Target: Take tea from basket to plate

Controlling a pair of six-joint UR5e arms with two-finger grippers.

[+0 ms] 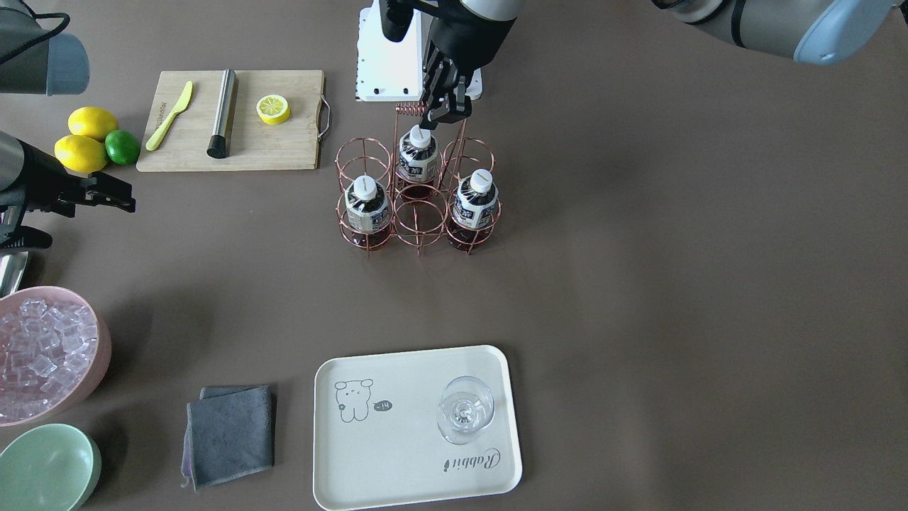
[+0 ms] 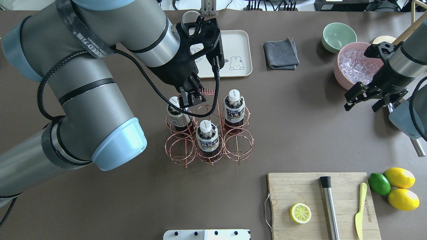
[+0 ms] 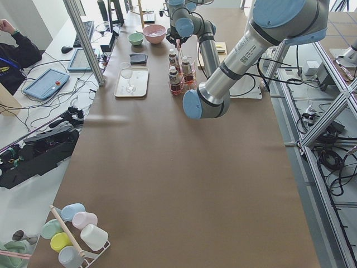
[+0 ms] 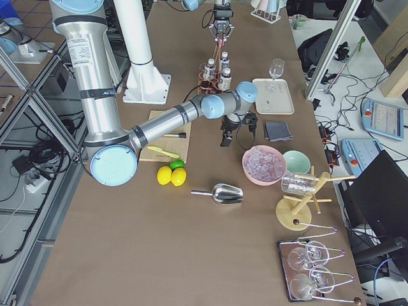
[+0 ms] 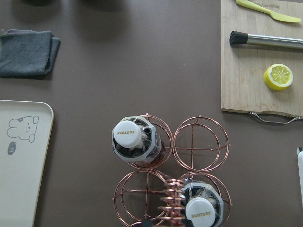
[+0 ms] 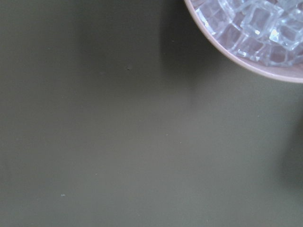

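Three tea bottles stand in the copper wire basket [image 2: 238, 146]: tea [image 2: 234, 108] far right, tea [image 2: 207, 138] near middle, tea [image 2: 176, 115] far left. My left gripper [image 2: 190, 98] hangs above the basket's left end, over the far-left tea, gripping the coil handle; its fingers look slightly apart. The left wrist view shows two white caps and the handle from above. The cream plate [image 1: 397, 461] lies across the table. My right gripper [image 2: 365, 100] stands open beside the pink bowl, holding nothing.
A wine glass [image 1: 464, 409] stands on the plate. Nearby are a grey cloth [image 1: 230, 434], a pink bowl of ice [image 1: 42, 351] and a green bowl [image 1: 46, 468]. A cutting board [image 1: 284, 142] carries a lemon half, a muddler and a knife, with lemons and a lime [image 1: 122, 147] beside it.
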